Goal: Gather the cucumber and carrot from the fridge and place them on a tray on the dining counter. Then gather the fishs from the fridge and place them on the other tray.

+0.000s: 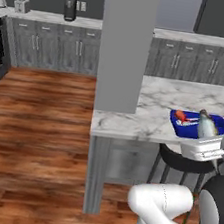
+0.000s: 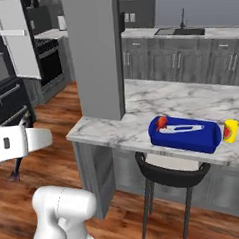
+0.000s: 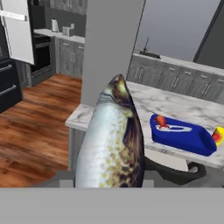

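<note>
The slim silver-grey fish stands upright close to the hand camera, and my gripper is shut on its lower end, the fingertips hidden behind it. In the left base view this fish hangs in front of the near rim of the deep-blue tray on the marble dining counter. The red-orange fish lies in the left end of the tray. The black fridge stands far left with its light grey door open. The cucumber and carrot are out of view.
A wide grey pillar rises from the counter's left corner. A black bar stool is tucked under the counter below the tray. A small yellow object sits just right of the tray. Grey cabinets with a sink line the back wall.
</note>
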### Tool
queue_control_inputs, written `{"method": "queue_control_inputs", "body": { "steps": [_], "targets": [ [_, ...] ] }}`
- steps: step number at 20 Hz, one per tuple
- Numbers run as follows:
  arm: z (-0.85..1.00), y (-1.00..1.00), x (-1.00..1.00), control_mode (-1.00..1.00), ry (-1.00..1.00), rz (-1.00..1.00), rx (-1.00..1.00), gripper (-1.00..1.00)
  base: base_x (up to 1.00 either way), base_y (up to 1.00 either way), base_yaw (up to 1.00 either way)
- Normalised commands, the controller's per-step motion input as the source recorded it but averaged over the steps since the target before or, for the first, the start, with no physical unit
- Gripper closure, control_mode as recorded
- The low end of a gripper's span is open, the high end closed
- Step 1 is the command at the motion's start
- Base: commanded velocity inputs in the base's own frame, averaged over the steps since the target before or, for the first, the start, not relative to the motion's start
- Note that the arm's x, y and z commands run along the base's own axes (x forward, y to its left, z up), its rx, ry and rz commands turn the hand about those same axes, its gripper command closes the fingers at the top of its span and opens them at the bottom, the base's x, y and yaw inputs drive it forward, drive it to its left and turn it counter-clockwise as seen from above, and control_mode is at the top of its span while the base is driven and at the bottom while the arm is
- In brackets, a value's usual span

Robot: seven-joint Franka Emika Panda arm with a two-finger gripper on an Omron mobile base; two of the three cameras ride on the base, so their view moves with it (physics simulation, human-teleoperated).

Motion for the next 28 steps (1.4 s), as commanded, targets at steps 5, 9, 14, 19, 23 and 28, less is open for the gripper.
{"method": "queue_control_inputs", "body": {
  "steps": [5, 9, 14, 19, 23, 28],
  "targets": [
    [0.0, 0.0, 0.0, 1.0, 0.0, 0.0, 0.0, 1.0, 0.0, -0.92, -0.07],
    [0.0, 0.0, 0.0, 1.0, 0.0, 0.0, 0.0, 1.0, 0.16, -0.81, -0.06],
    [0.0, 0.0, 0.0, 1.0, 0.0, 0.0, 0.0, 1.0, 0.43, -0.67, -0.08],
    [0.0, 0.0, 0.0, 1.0, 0.0, 0.0, 0.0, 1.0, 0.65, -0.34, -0.15],
    [0.0, 0.0, 0.0, 1.0, 0.0, 0.0, 0.0, 1.0, 0.72, -0.14, -0.17],
    [0.0, 0.0, 0.0, 1.0, 0.0, 0.0, 0.0, 1.0, 0.58, -0.1, -0.17]
  ]
}}
